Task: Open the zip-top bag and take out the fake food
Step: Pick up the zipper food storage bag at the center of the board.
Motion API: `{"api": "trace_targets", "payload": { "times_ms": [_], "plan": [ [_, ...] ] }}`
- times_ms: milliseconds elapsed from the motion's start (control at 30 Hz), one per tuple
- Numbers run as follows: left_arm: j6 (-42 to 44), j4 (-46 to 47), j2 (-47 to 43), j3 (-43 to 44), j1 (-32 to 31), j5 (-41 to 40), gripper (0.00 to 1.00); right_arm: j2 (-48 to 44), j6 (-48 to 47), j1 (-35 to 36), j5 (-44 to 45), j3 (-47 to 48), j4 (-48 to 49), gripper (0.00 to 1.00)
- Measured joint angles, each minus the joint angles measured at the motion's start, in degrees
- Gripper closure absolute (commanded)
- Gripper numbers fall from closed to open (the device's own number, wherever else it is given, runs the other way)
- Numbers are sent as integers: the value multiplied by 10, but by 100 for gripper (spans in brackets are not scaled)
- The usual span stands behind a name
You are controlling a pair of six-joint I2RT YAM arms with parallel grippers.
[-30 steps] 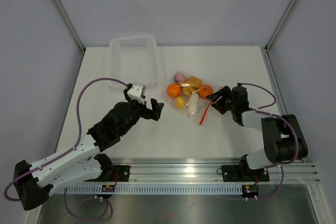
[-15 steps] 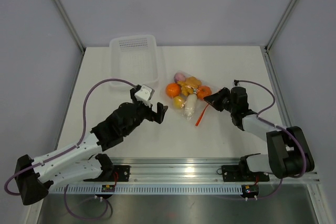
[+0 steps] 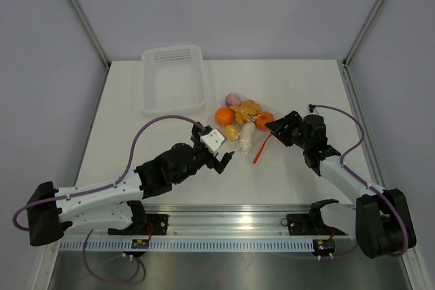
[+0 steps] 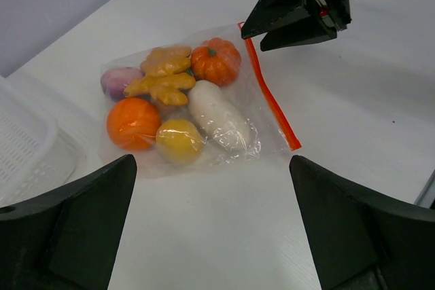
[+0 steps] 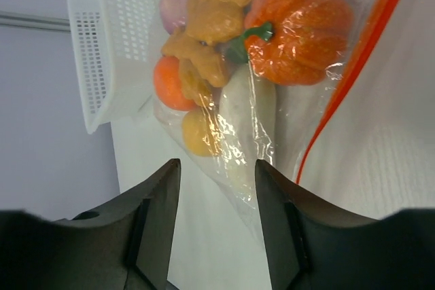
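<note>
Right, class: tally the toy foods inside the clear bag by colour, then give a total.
Orange: 2, the pumpkin and the tangerine
Yellow: 1, the lemon
Tan: 1, the ginger
White: 1, the radish
Purple: 1, the onion
Total: 6

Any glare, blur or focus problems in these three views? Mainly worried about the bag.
Top external: even, soft light, faint shadows on the table, zip-top bag sharp but small. Left wrist: bag in focus, white glints on the film over the fake food; its own fingers dark and blurred. Right wrist: stronger glare on the film, fingers soft, basket slightly soft.
</note>
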Motion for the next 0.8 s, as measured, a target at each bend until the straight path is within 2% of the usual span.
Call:
{"api": "trace_targets", "payload": {
  "times_ms": [33, 67, 233, 433, 633, 700, 733, 800],
  "plan": [
    [2, 2, 5, 0, 0, -9, 1, 0, 0, 0, 7, 0, -10, 33],
    [2, 3, 8, 0, 0, -19, 1, 0, 1, 0, 12, 0, -19, 30],
    [-3, 10, 8, 0, 0, -71, 1, 16, -4, 1, 39, 0, -36, 30],
    [-11, 9, 10, 0, 0, -90, 1, 109, -2, 1, 34, 0, -26, 33],
    [-13, 6, 10, 0, 0, -92, 1, 152, 7, 2, 28, 0, 10, 39],
    [-13, 6, 7, 0, 0, -85, 1, 165, 9, 5, 28, 0, 28, 46],
    [-11, 6, 7, 0, 0, -80, 1, 173, 10, 9, 28, 1, 37, 59],
    [-8, 5, 7, 0, 0, -66, 1, 194, 11, 18, 25, 6, 50, 74]
  ]
}}
